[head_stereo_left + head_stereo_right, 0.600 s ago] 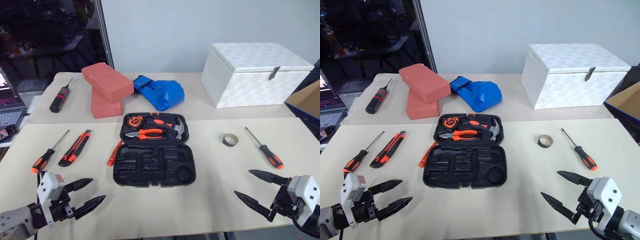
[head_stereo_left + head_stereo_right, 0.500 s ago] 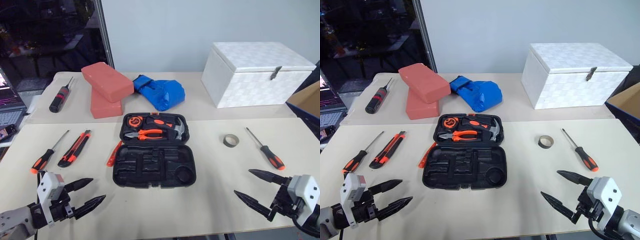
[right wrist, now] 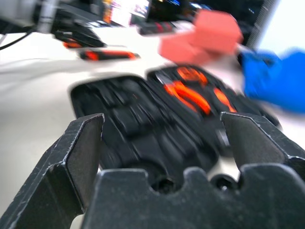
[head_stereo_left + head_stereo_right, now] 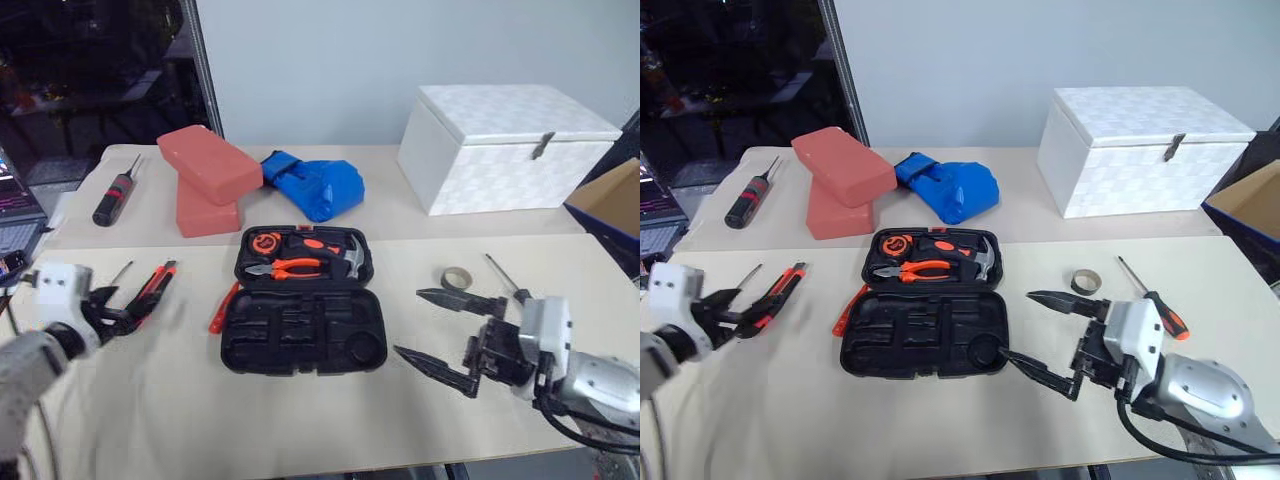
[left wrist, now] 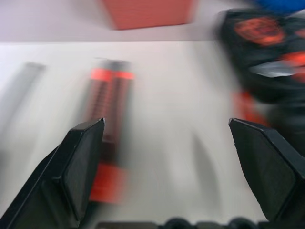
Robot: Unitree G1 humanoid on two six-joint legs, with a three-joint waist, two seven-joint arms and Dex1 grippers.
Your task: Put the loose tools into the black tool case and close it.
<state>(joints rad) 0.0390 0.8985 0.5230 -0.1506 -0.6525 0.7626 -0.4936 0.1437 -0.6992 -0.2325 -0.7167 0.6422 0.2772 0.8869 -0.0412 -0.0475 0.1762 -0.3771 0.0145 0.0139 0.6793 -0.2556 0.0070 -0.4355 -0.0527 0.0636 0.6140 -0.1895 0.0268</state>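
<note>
Case: black tool case (image 4: pixel 303 305) lies open mid-bench, lid half with pliers and hammer on the far side, empty moulded slots on the near side. You have nothing loose in it yet.

Left pincer: left pincer (image 4: pixel 122 312) stands wide, holding nothing, low over the bench (image 4: pixel 300 420) at the left edge.

Nearest thing, left: utility knife (image 4: pixel 150 290) lies just beyond the left pincer's tips; its long axis runs away from you, tilted a little toward the case. In the left wrist view the knife (image 5: pixel 108 119) sits in line with one finger, not between the two, so you would need to shift sideways to straddle it.

Beside it: screwdriver (image 4: pixel 745 277) lies just left of the knife, roughly parallel, mostly hidden behind the wrist housing.

Flat orange tool: small flat orange tool (image 4: pixel 227 307) lies against the case's left edge, between knife and case.

Right pincer: right pincer (image 4: pixel 442 333) also wide and empty, pointing left toward the case's right rim.

Right-side things: tape roll (image 4: pixel 458 278) and second screwdriver (image 4: pixel 1152 302) lie behind the right pincer's line, toward the far right; you would have to swing back for them.

Judgement: left arm is nearer its target; knife looks like your first pick.
</note>
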